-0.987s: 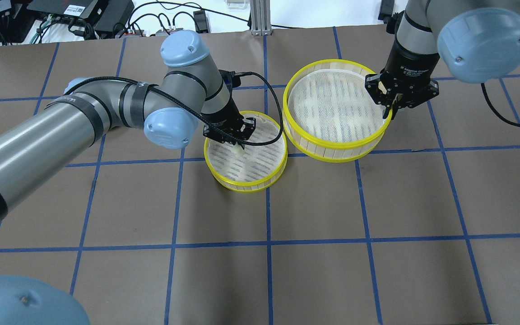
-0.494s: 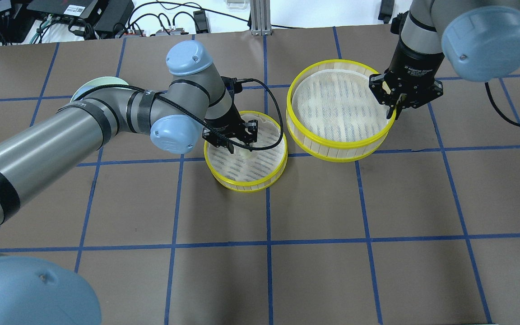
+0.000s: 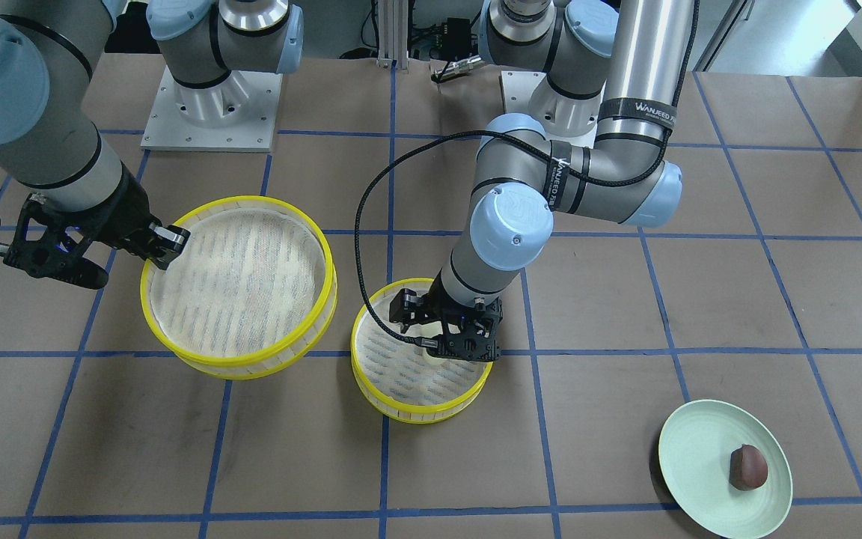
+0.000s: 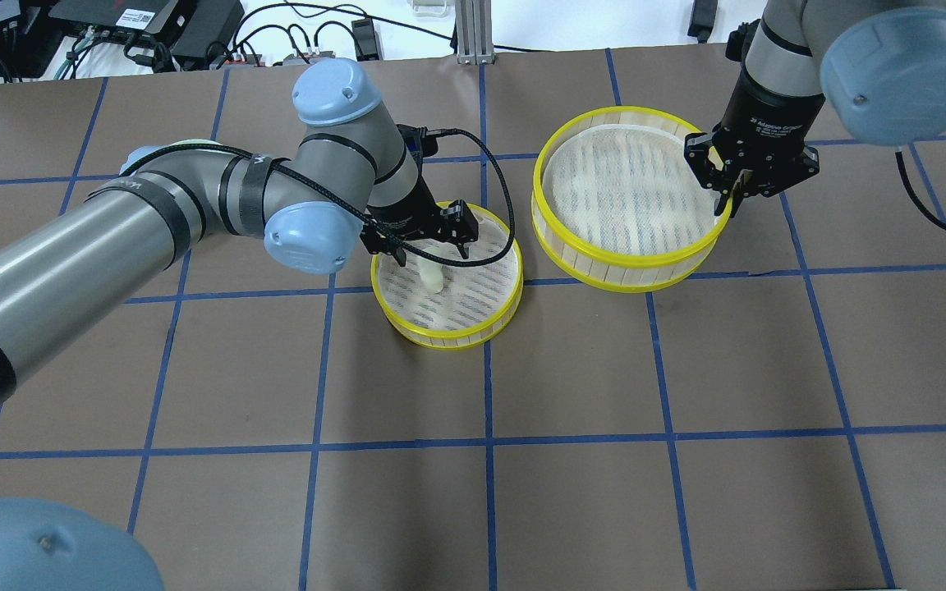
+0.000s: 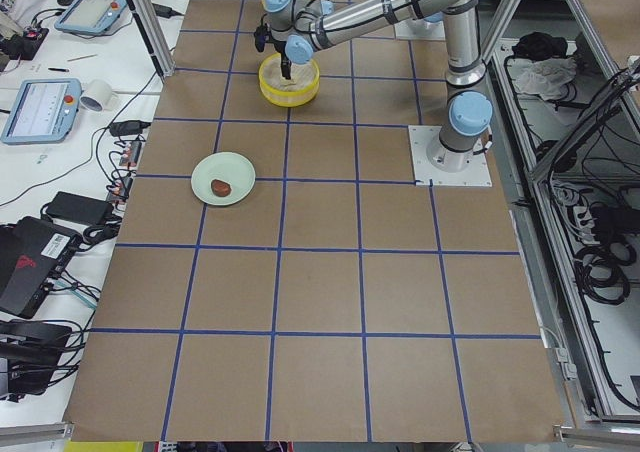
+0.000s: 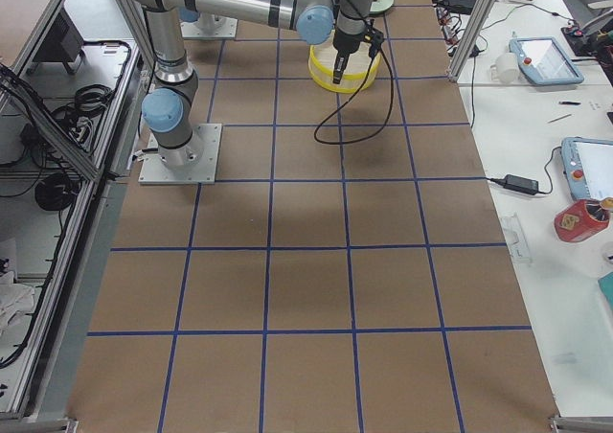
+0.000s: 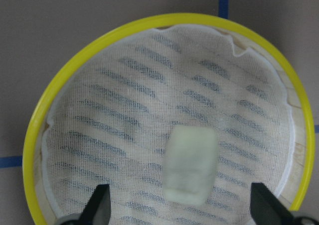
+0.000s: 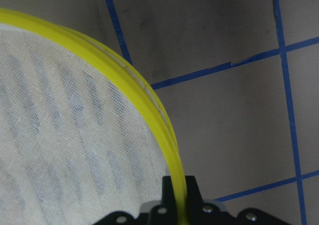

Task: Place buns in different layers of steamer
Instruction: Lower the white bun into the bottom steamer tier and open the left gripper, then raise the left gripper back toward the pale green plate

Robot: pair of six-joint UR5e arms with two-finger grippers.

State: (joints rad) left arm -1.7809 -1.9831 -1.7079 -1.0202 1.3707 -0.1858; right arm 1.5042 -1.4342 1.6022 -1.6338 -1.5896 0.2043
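Frontally, the brown bun [image 3: 747, 467] waits on the plate [image 3: 693, 449], lower right. Overhead, the right pincer [image 4: 727, 195] grips the rim of the upper tier [image 4: 629, 267], holding it aside so the lower tier [image 4: 448, 341] lies exposed. Wrist view: the left pincer [image 7: 182, 205] gapes empty over the centred cream bun [image 7: 191, 171].

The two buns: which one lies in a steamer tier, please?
The cream-white bun, lying in the tier under the left gripper; the reddish-brown bun sits on the green plate.

Pale green plate [image 3: 689, 457], brown table [image 4: 571, 361] (blue tape grid), tablet [image 5: 40, 109] and tape roll [image 5: 97, 94] alongside.
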